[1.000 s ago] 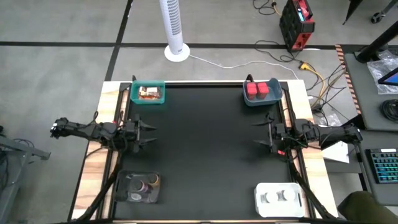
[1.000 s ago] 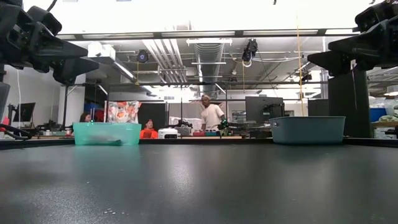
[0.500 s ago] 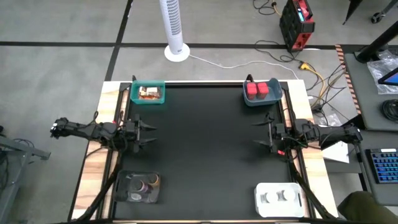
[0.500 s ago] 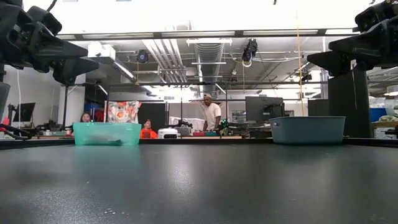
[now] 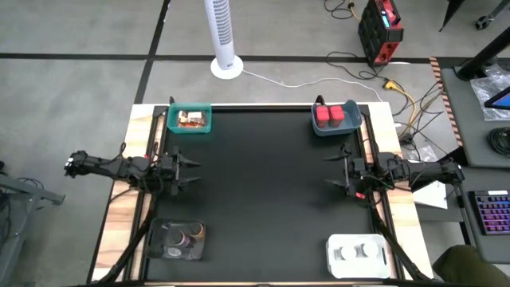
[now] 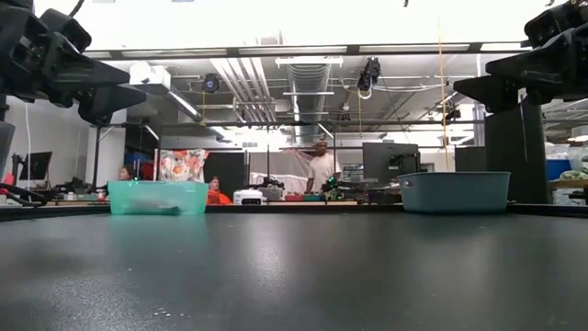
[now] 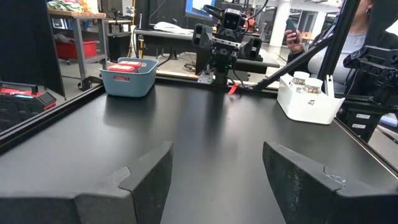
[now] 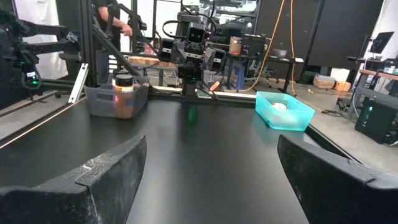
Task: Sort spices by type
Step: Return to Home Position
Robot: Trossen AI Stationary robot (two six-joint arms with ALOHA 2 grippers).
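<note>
Sorting looks finished — red boxes (image 5: 334, 115), packets (image 5: 190, 119), jars (image 5: 185, 237) and white-capped bottles (image 5: 356, 252) sit binned at the table's (image 5: 263, 207) four corners; left gripper (image 5: 194, 171) and right gripper (image 5: 328, 170) hang at opposite side edges — fingers apart, empty.

No legible text, brand, number or sign in any view. The red boxes (image 7: 127, 65) in the blue-grey bin (image 7: 127, 84), the white-capped bottles (image 7: 308, 79) in the white tray (image 7: 308, 104) and the amber jar (image 8: 124, 99) are too small to make out any lettering.
</note>
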